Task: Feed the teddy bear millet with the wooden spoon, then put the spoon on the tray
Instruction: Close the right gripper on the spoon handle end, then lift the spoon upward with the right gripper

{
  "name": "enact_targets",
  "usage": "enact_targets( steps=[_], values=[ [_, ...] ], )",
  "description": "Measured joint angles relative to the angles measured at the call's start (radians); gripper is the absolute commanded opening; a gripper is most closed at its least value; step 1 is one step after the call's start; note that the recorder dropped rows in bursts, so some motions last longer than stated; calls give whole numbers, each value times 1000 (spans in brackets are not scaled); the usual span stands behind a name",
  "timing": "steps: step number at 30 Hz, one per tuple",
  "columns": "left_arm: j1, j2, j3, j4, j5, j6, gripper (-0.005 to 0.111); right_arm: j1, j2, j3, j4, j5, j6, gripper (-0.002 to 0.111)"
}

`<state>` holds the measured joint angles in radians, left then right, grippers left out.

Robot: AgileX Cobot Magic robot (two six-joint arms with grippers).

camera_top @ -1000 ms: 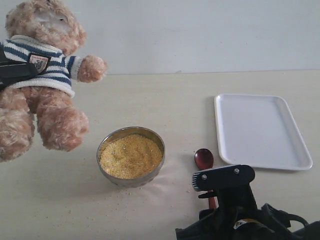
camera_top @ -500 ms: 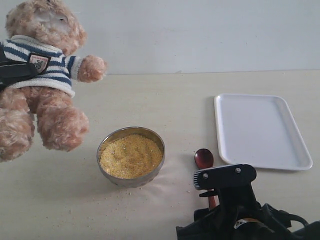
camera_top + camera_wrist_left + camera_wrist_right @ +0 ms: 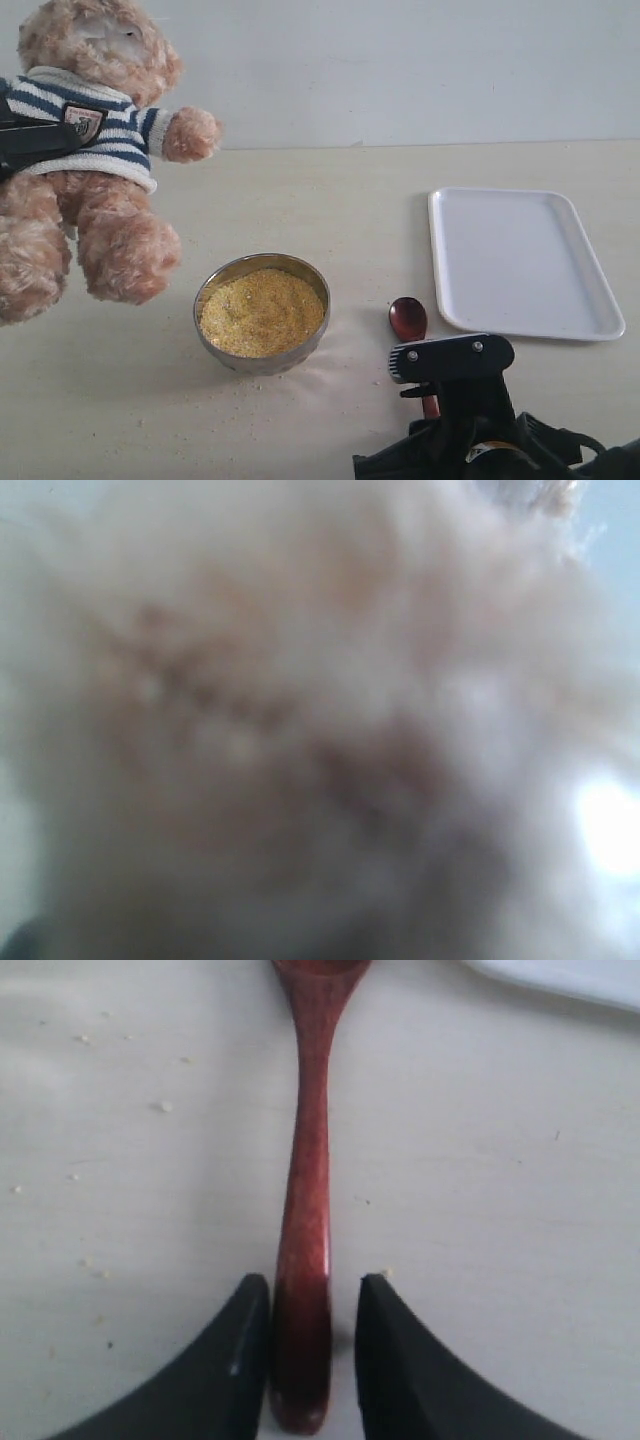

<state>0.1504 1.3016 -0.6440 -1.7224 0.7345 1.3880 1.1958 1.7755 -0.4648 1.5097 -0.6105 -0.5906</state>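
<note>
Nearest you: right gripper (image 3: 312,1360), low over the table (image 3: 350,200) at the front edge. Its two black fingers (image 3: 235,1360) sit either side of the tail end of the wooden spoon (image 3: 305,1190). They are narrowly spread, one pad against the handle and a thin dark gap at the other, so it is not pinching.

The spoon count is one. It lies flat on the table, handle toward the gripper and its small oval bowl pointing away, just beside the tray's near corner but not touching it.

A few loose grains are scattered on the table around the handle (too fine to count).

Next back, there is one round metal bowl (image 3: 262,362), upright, left of the spoon and apart from it. It is filled with the millet (image 3: 262,312).

To the right there is one white tray (image 3: 520,260), flat on the table and bare.

On the left there is one teddy bear (image 3: 110,230), upright with its legs hanging above the table, higher than the bowl. The left gripper (image 3: 35,140) is clamped on its torso — only one black finger shows, across the striped shirt. Your left wrist view is nothing but blurred fur.

Farthest back is a plain pale wall (image 3: 400,70).
</note>
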Motion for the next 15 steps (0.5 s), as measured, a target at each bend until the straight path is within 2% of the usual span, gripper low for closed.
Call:
enact_targets(
  steps=[4, 10, 15],
  values=[
    [0, 0, 0, 0, 0, 0, 5, 0, 0, 0, -2, -2, 0, 1],
    [0, 0, 0, 0, 2, 0, 5, 0, 4, -1, 0, -49, 2, 0],
    [0, 0, 0, 0, 2, 0, 5, 0, -62, -1, 2, -118, -86, 0]
  ],
)
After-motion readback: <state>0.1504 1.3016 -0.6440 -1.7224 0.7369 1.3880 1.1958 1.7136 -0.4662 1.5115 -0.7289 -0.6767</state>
